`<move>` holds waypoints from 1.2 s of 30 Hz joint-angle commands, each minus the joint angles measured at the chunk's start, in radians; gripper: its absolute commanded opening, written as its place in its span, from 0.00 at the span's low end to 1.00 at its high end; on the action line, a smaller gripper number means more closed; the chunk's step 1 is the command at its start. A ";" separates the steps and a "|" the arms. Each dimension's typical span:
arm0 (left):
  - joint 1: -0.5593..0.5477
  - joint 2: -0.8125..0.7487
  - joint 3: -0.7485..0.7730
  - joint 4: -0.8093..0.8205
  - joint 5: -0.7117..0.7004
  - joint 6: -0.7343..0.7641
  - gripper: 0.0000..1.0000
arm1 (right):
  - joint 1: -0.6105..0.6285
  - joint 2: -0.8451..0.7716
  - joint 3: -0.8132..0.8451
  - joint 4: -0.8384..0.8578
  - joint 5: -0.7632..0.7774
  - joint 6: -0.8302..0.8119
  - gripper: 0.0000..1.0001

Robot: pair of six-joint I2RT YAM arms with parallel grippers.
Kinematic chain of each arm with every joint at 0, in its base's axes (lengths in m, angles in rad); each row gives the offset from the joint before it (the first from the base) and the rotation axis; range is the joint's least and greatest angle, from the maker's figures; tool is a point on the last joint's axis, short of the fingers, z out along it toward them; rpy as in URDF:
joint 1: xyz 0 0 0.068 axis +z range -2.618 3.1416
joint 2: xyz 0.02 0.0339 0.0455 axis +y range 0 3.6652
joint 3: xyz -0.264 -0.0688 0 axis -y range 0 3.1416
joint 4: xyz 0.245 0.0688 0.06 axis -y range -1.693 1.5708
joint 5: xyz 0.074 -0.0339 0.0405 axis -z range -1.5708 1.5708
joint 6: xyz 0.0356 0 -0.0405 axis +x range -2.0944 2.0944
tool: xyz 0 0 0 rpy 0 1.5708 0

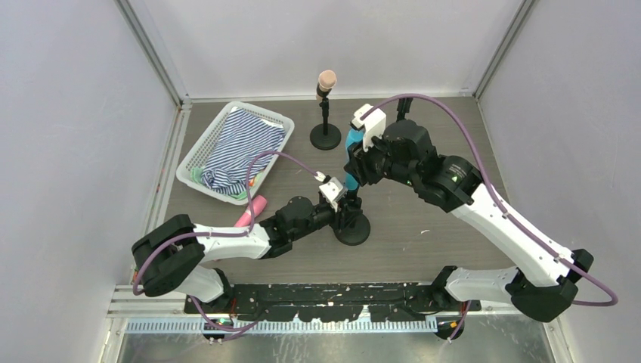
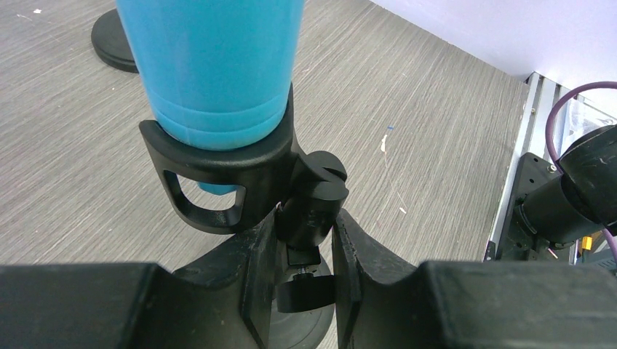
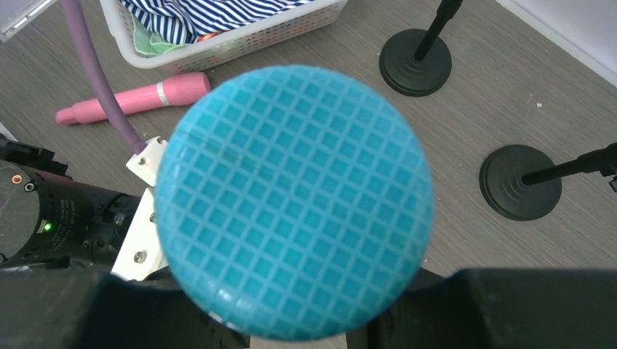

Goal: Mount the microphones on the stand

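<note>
The left wrist view alone shows the joining. The tapering lower end of the blue microphone (image 2: pixel 215 65) sits in the black plastic clip (image 2: pixel 218 171) of the near stand (image 1: pixel 353 227). The left jaws are pressed on the round swivel knuckle (image 2: pixel 314 203), at 4 o'clock of this clip, with one of the dark fingers (image 2: pixel 255 280) on each side.

In the right wrist view the same microphone shows only its round head, covered with a mesh of small squares. The head fills the middle and hides the right jaws; only dark blurred blocks appear at 6 o'clock. The top view shows these jaws pinching the smooth blue body above the near stand.

The pink microphone (image 3: pixel 138 98) lies flat on the grey wood-grain bench (image 3: pixel 466 116) at 10 o'clock of the blue head. It is near the white lattice basket (image 3: pixel 240 40), which holds a striped cloth (image 3: pixel 189 14). A round black base (image 3: pixel 415 62) is at 1 o'clock and a second base (image 3: pixel 520 182) at 3 o'clock; their poles are cut off at the edge.

Only the top view shows the peach microphone (image 1: pixel 326 79), upright in the far stand (image 1: pixel 326 136), at 12 o'clock of the near stand. A purple cable (image 1: pixel 453 121) arches over the right arm.
</note>
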 commanded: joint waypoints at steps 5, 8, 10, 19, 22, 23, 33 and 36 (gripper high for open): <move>-0.012 -0.001 0.001 -0.065 0.024 0.027 0.00 | 0.006 0.102 -0.025 -0.329 -0.099 0.039 0.01; -0.012 -0.001 -0.001 -0.066 0.025 0.026 0.00 | 0.007 0.108 -0.056 -0.318 -0.119 0.037 0.01; -0.012 -0.002 -0.001 -0.065 0.025 0.026 0.00 | 0.005 0.110 -0.079 -0.308 -0.122 0.037 0.01; -0.012 -0.010 -0.005 -0.076 0.016 0.033 0.00 | 0.005 0.132 -0.106 -0.337 -0.116 0.015 0.01; -0.012 -0.010 -0.006 -0.077 0.016 0.033 0.00 | 0.005 0.140 -0.118 -0.350 -0.114 0.009 0.01; -0.012 -0.009 -0.007 -0.076 0.016 0.033 0.00 | 0.005 0.140 -0.127 -0.349 -0.114 0.011 0.01; -0.012 -0.015 -0.014 -0.073 0.007 0.025 0.00 | 0.004 0.074 -0.215 -0.275 -0.112 0.044 0.01; -0.011 -0.018 -0.021 -0.069 0.006 0.015 0.01 | 0.005 0.032 -0.226 -0.232 -0.102 0.052 0.01</move>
